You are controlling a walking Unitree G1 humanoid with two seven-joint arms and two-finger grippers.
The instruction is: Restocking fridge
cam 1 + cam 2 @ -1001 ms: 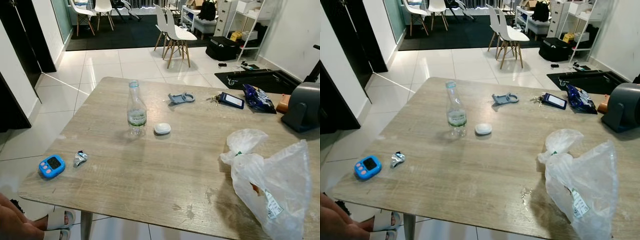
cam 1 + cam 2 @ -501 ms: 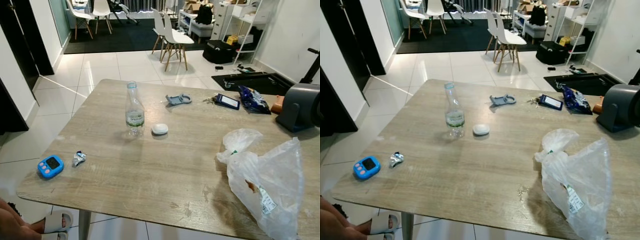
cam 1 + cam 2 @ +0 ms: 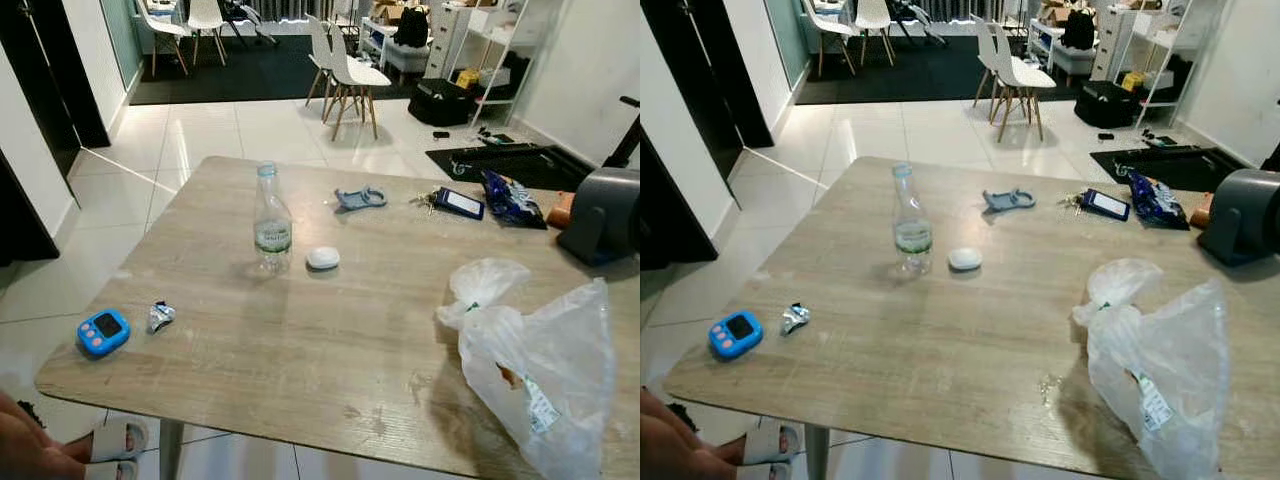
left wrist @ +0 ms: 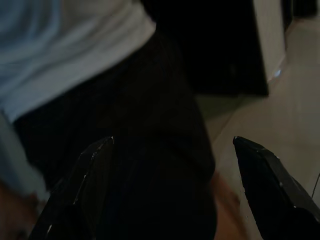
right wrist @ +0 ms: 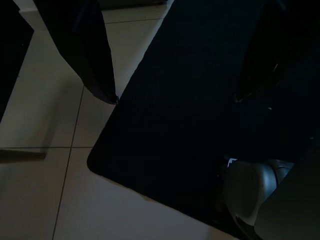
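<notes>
the plastic bottle (image 3: 272, 222) stands upright on the wooden worktop (image 3: 300, 350), well left of the middle and nearer the far edge than the near one. it is clear, with a green-and-white label around its middle. just beside it, toward the right, lies a small white case (image 3: 323, 258). further back near the far edge rests a grey-blue handle-shaped tool (image 3: 360, 197), and along that same edge toward the far right corner sit a bunch of keys with a dark card holder (image 3: 460, 203) and a dark blue snack packet (image 3: 512, 199). a grey machine (image 3: 607, 215) stands at the right edge. a thin, translucent plastic bag (image 3: 535, 365) slumps at the near right corner, something with a printed label inside it. near the near left corner lie a blue timer (image 3: 103, 332) and, close beside it, a crumpled foil wrapper (image 3: 160, 316).

a person's bare legs show off the near left corner, above a sandal on the tiled floor.

left end effector (image 4: 172, 145) — its two black fingers are spread wide with nothing between them, pointing at a person's dark trousers and pale top. right end effector (image 5: 175, 100) — fingers likewise spread apart and holding nothing, hanging over a dark mat (image 5: 185, 130) on the pale floor tiles.
</notes>
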